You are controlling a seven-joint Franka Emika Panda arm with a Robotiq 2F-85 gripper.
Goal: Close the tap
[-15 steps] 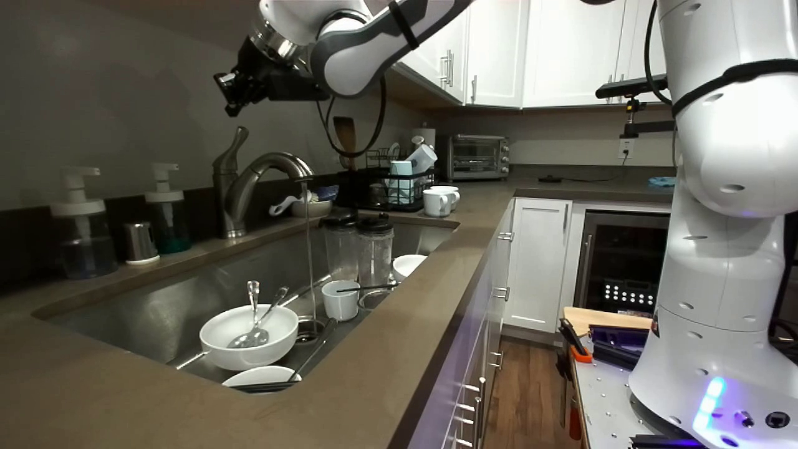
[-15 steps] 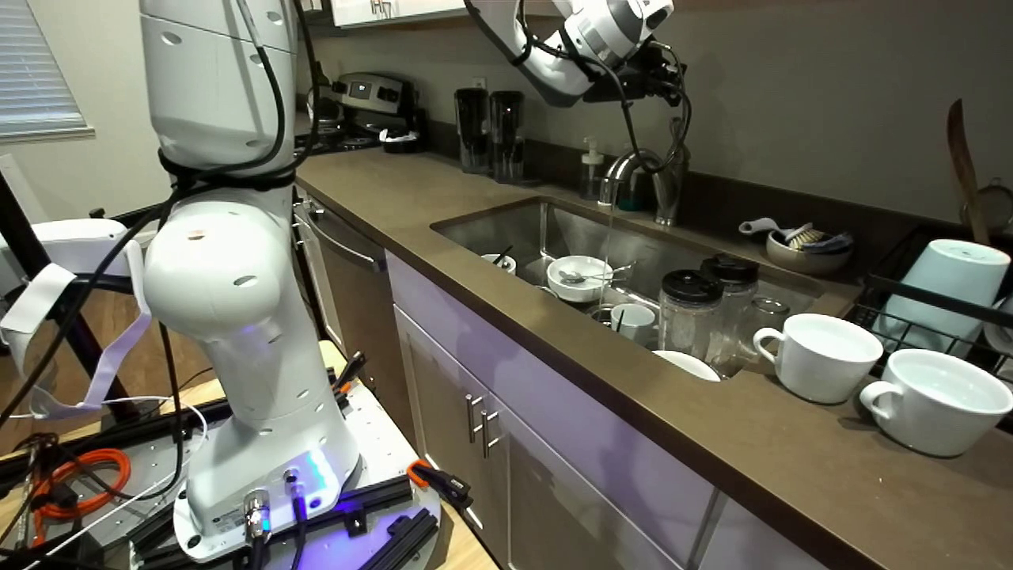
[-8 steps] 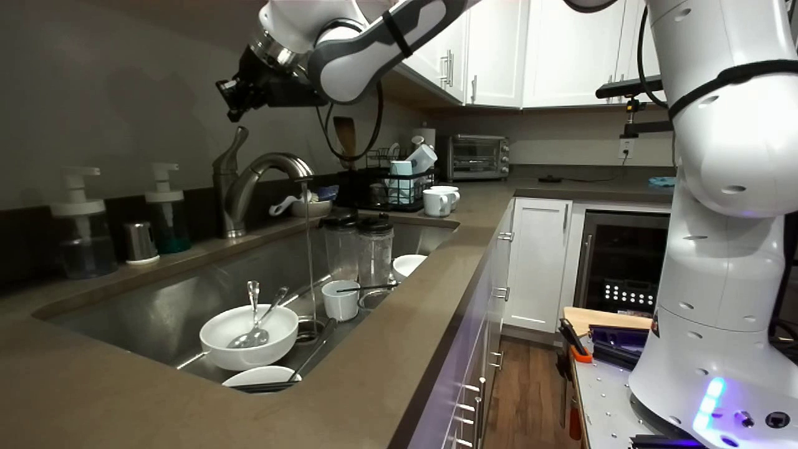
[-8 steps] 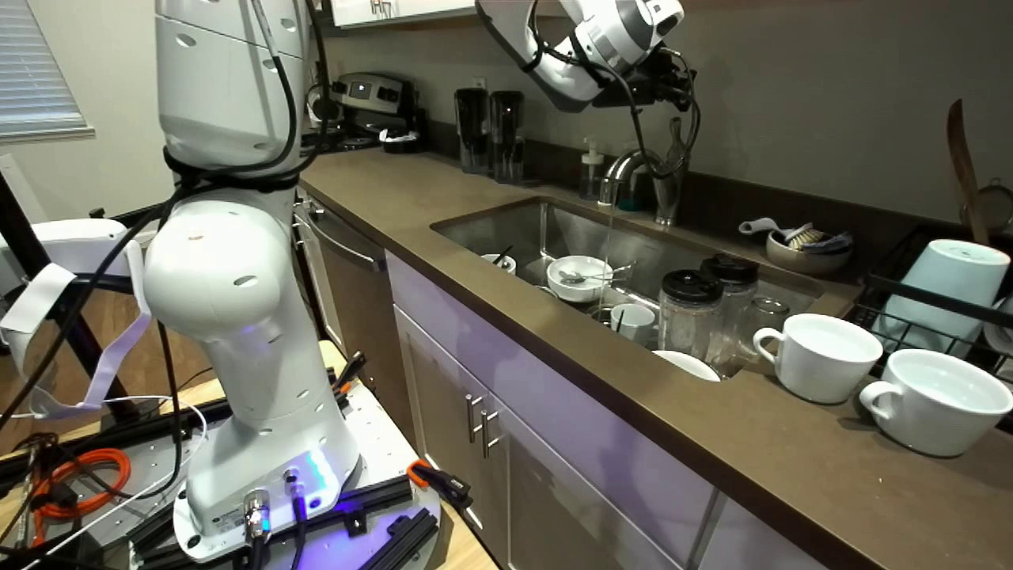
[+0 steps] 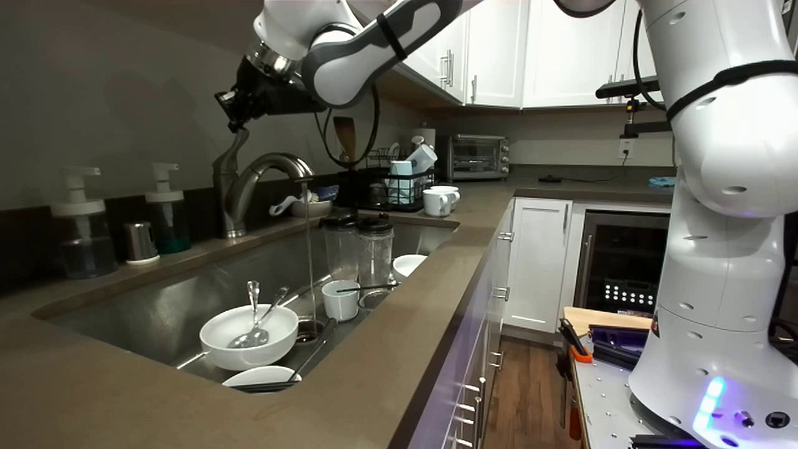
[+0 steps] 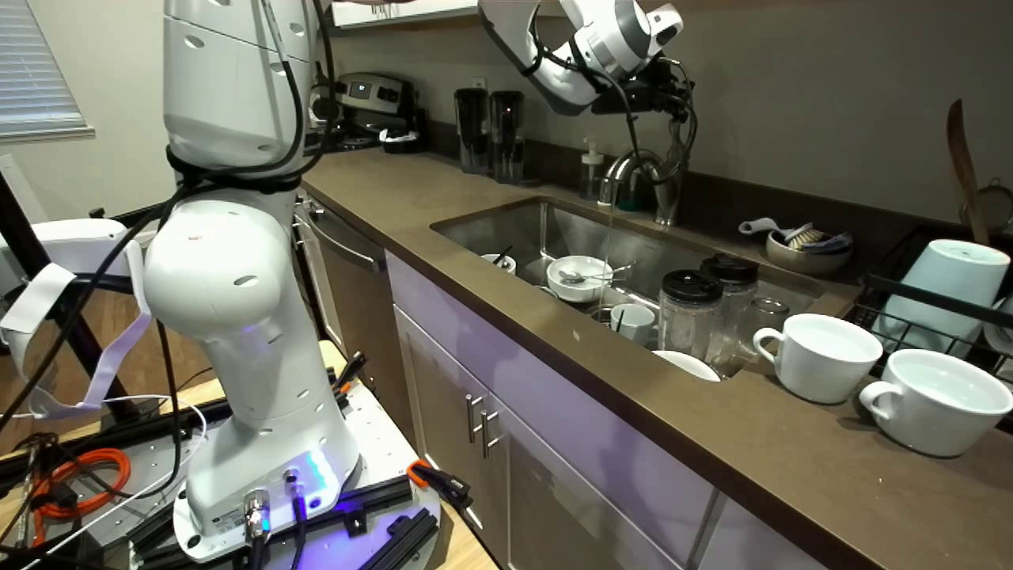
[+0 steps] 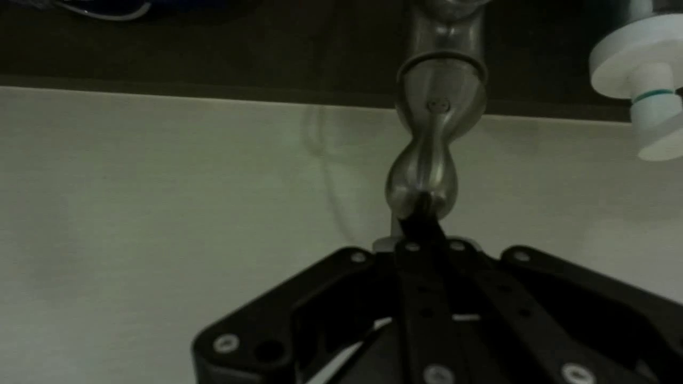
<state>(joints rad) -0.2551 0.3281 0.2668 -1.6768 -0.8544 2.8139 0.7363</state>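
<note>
The brushed silver tap (image 5: 240, 196) stands behind the sink, with its arched spout over the basin and a thin stream of water (image 5: 309, 249) running down. The tap also shows in an exterior view (image 6: 666, 194). Its lever handle (image 5: 229, 159) stands upright. My gripper (image 5: 235, 127) points down right above the lever's top end; I cannot tell whether they touch. In the wrist view my gripper (image 7: 421, 216) has its fingers together, with nothing seen between them, and the tips overlap the rounded end of the lever (image 7: 424, 173).
Pump bottles (image 5: 84, 240) (image 5: 167, 215) stand beside the tap, close to the wall. The sink (image 5: 149, 318) holds a white bowl (image 5: 234, 343) with spoons, a mug (image 5: 341, 300) and lidded jars (image 5: 375, 252). A cable (image 6: 633, 119) hangs from the arm near the spout.
My gripper has moved down, and the gap above the lever's top end has closed in the exterior views. The lever has not visibly moved, and the water still runs.
</note>
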